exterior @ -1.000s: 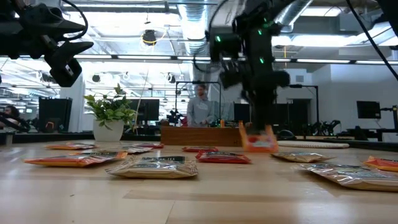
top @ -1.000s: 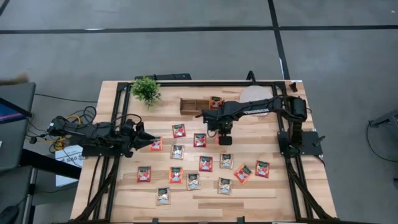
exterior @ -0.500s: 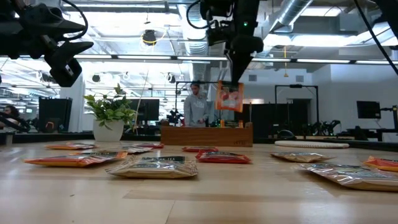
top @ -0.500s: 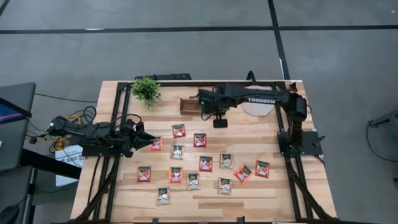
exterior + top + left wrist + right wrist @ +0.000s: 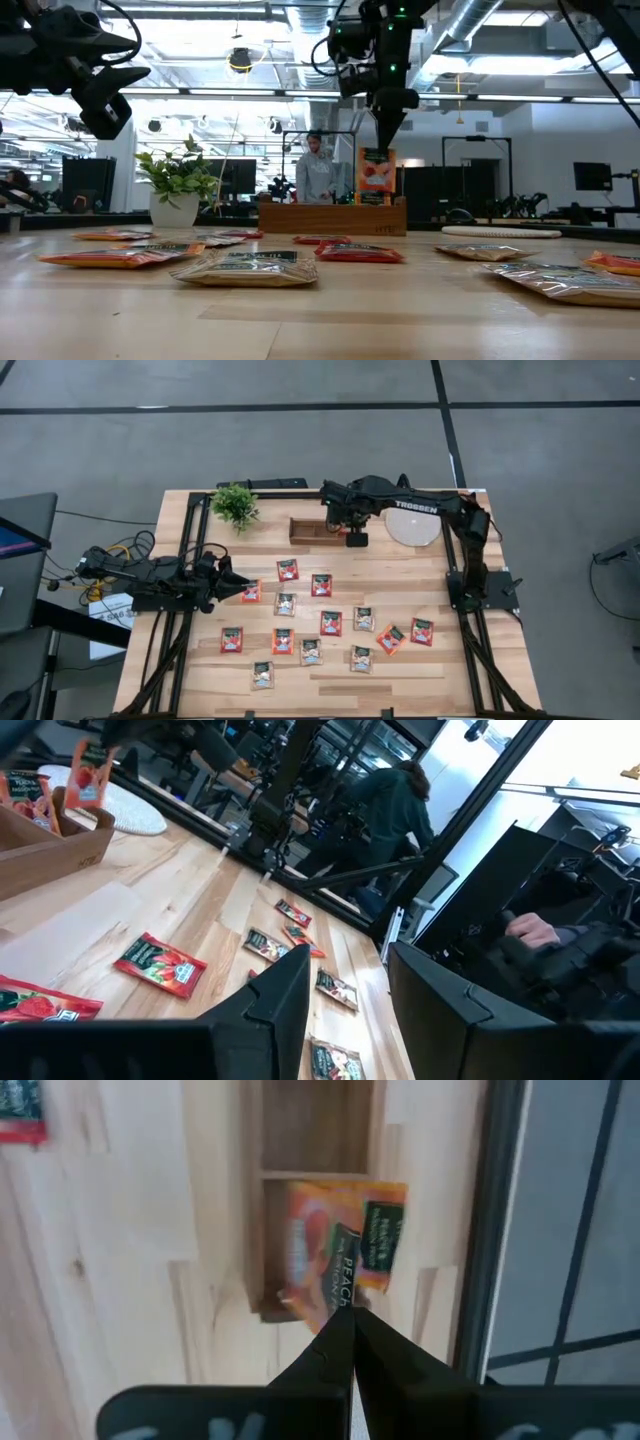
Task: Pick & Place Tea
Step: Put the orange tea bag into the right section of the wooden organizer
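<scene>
Above the right end of the wooden tray [image 5: 322, 530], an orange tea sachet [image 5: 376, 177] hangs upright from the right gripper [image 5: 354, 536], whose fingers are pinched tight on its top edge; in the right wrist view the sachet [image 5: 345, 1252] lies over the end compartment of the tray [image 5: 257, 1230], though whether it touches the wood cannot be told. From the low view the sachet's lower edge sits just at the tray's [image 5: 330, 217] top rim. An orange sachet [image 5: 346, 524] already sits in the tray just beside the gripper. A round pale disc [image 5: 413, 525] lies just right of the tray, partly under the right arm, and a small potted plant [image 5: 236, 506] stands near the table's [image 5: 420, 670] far left corner, well apart from the tray. Loose sachets are scattered over the middle and near part of the table, among them a red one [image 5: 288, 569], another red one [image 5: 321, 585], an orange one [image 5: 283, 641] and a pale one [image 5: 262, 675]; none of them lies between the gripper and the tray. At the table's left edge the left gripper [image 5: 232, 587] waits with its fingers apart and nothing between them, its tip right next to an orange sachet [image 5: 251, 592]. A person [image 5: 315, 180] stands in the room behind the tray.
</scene>
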